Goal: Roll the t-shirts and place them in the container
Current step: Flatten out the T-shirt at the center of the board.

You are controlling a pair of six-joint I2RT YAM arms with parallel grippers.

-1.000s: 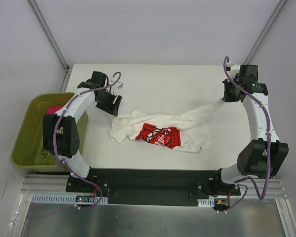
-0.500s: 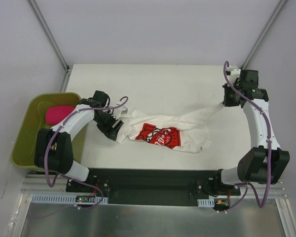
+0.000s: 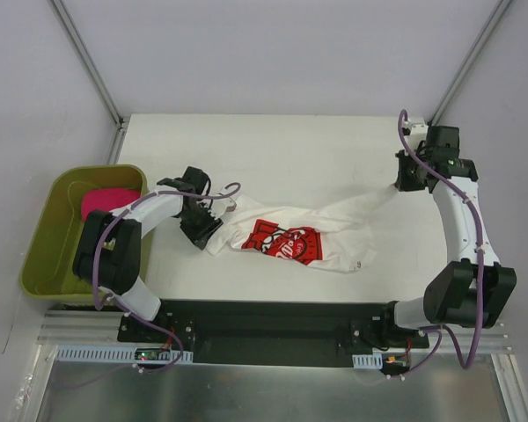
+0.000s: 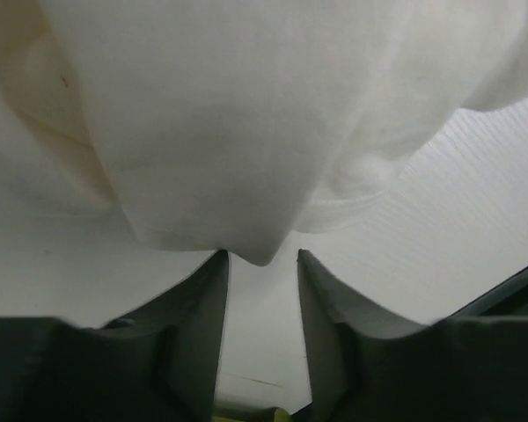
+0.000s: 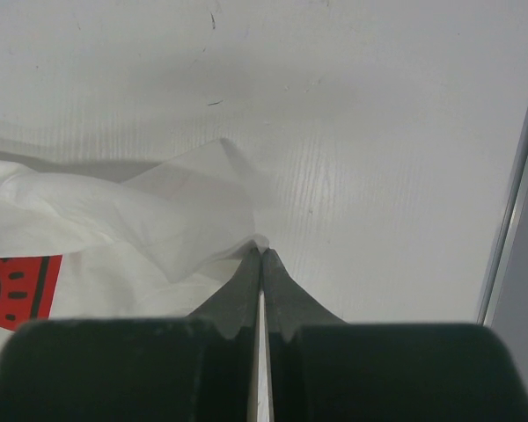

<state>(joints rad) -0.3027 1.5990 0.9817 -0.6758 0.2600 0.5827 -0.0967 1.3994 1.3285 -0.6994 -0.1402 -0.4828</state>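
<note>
Spreading the t-shirt (image 3: 286, 236) flat is judged the step in hand; no roll is begun. The shirt is seen crumpled at the middle of the table (image 3: 317, 145), red print up, drawn out from 9 o'clock to 2 o'clock.

Right gripper (image 5: 260, 252), at the 2 o'clock end: fingers pressed together, a thin corner of cloth pinched at the tips.

Left gripper (image 4: 262, 255), at the 9 o'clock end: fingers spread, a fold of cloth at the gap, not yet gripped.

Next, the left fingers would need to be closed on that fold and both ends drawn apart.

A second ago the left gripper was held at the shirt's 11 o'clock, apart from the cloth. The right is hardly shifted.
</note>
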